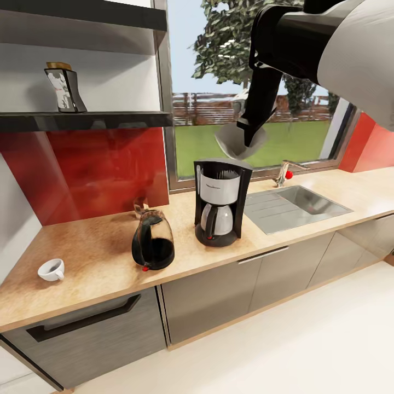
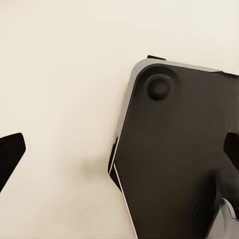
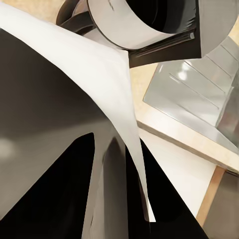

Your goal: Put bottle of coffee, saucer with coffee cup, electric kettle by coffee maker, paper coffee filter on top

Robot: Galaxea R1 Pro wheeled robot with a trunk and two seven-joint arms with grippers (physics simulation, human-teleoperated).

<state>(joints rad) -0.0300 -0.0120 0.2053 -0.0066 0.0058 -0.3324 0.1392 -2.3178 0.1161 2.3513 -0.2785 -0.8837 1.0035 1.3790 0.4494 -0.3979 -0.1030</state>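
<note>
The right fingers (image 1: 249, 137) hang in the air just above the coffee maker (image 1: 220, 202) and pinch the white paper filter (image 1: 236, 143) between them. The filter is up in the air, a little over the top of the coffee maker and not touching it. In the right wrist view the filter (image 3: 79, 74) spreads out wide and close, and the dark fingers (image 3: 59, 199) are closed tight on its thin edge, with the silver top of the coffee maker (image 3: 144, 25) past it and the sink (image 3: 194, 94) off to the side. The coffee maker stands on the bench (image 1: 82, 257) just beside the steel sink (image 1: 295, 205). The dark glass kettle (image 1: 152, 241) stands near the coffee maker, on its other side from the sink. The white cup (image 1: 52, 270) stands upright on the bench, well apart from the kettle. The bottle (image 1: 64, 87) of coffee stands on the dark shelf (image 1: 109, 119) on the wall. The left wrist view looks at a pale floor (image 2: 59, 74) and a dark flat part of the robot (image 2: 184, 159); a black finger (image 2: 10, 154) tip shows at the edge, and I cannot tell how far open the left fingers are.
</note>
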